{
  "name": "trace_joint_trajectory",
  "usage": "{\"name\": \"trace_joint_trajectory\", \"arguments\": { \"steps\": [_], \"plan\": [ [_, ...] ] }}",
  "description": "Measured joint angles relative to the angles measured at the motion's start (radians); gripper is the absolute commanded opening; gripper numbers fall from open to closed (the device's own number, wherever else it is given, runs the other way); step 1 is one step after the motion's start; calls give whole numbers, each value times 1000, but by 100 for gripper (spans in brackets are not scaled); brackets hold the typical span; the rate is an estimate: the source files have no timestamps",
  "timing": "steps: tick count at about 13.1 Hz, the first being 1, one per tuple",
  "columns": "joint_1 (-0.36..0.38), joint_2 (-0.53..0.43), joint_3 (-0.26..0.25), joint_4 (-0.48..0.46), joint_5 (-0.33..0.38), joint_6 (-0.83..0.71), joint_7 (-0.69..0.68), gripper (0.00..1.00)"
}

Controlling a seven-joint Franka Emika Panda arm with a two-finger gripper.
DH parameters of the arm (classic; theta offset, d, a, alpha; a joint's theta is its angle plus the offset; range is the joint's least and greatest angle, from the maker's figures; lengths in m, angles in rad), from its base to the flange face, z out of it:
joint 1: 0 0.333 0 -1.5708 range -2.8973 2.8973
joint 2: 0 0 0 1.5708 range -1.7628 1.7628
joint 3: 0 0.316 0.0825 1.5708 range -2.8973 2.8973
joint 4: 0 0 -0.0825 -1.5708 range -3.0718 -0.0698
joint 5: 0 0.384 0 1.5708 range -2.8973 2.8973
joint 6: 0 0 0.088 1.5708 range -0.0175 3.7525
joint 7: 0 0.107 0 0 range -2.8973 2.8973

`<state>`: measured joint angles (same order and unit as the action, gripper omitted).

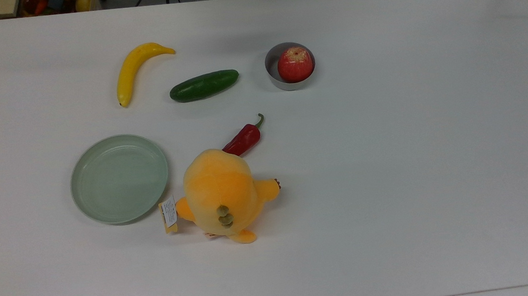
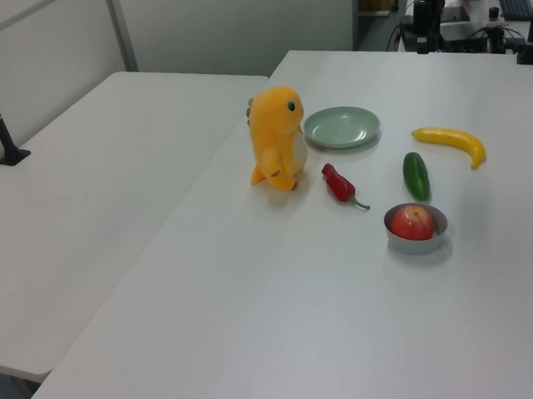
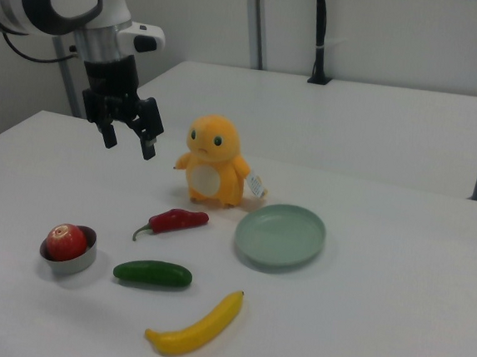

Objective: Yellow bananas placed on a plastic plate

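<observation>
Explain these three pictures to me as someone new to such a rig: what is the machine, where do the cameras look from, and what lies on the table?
The machine is a robot arm; its gripper hangs open and empty above the white table, seen in the right view. The top view looks straight down; the left and right views look across the table from adjacent sides. On the table lie a yellow banana, a cucumber, a red chili, an apple in a small metal bowl, an empty pale green plate and an orange plush toy standing beside it.

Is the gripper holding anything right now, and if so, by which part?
Nothing is held. The gripper hangs open in the air above the table, empty. The banana lies on the table, apart from the plate.
</observation>
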<state>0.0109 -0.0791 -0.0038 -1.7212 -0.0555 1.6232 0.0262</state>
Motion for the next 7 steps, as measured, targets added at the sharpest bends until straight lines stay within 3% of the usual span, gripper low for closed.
{"name": "trace_joint_trajectory", "arguments": {
  "steps": [7],
  "plan": [
    [-19, -1, 0, 1, 0, 0, 0, 100]
  ]
}}
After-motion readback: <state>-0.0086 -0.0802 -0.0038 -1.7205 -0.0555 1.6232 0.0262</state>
